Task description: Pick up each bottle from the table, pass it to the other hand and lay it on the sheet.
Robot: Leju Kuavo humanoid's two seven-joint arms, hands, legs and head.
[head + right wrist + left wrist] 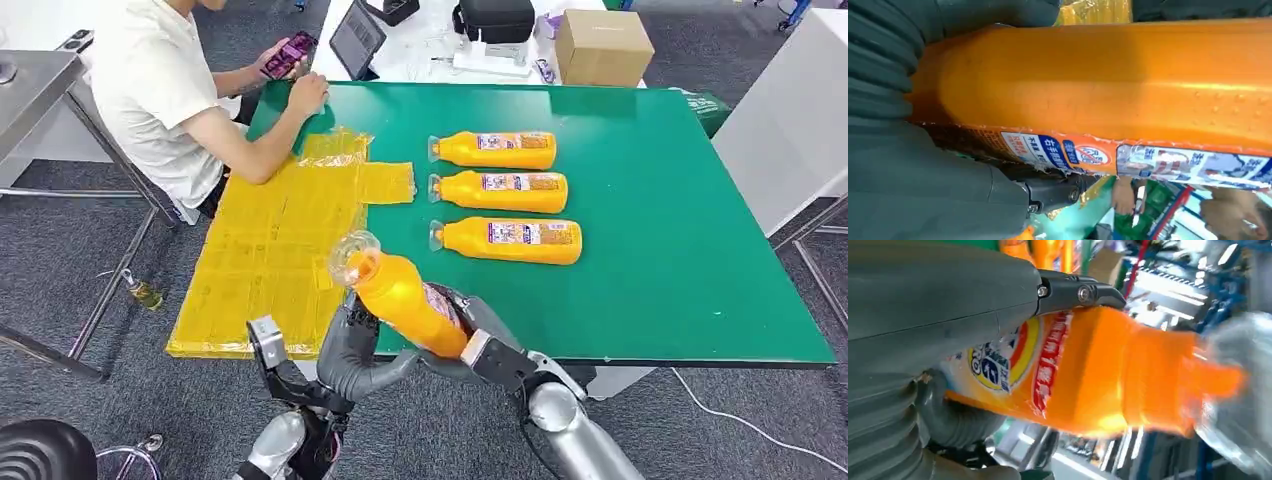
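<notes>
Fingers (pixel 352 322) of right hand (closed) grip bottle (pixel 400 298).

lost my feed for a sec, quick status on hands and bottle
Both hands, left hand and right hand, on one orange bottle, mid-handover. Three bottles on the table. Yellow sheet bare; a person's arm at its far edge.

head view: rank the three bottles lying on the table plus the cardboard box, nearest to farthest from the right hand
From the right hand:
1. Front bottle, nearest row on the green table.
2. Middle bottle, just behind it.
3. Back bottle, third row.
4. Cardboard box, on the white table beyond the far edge.
</notes>
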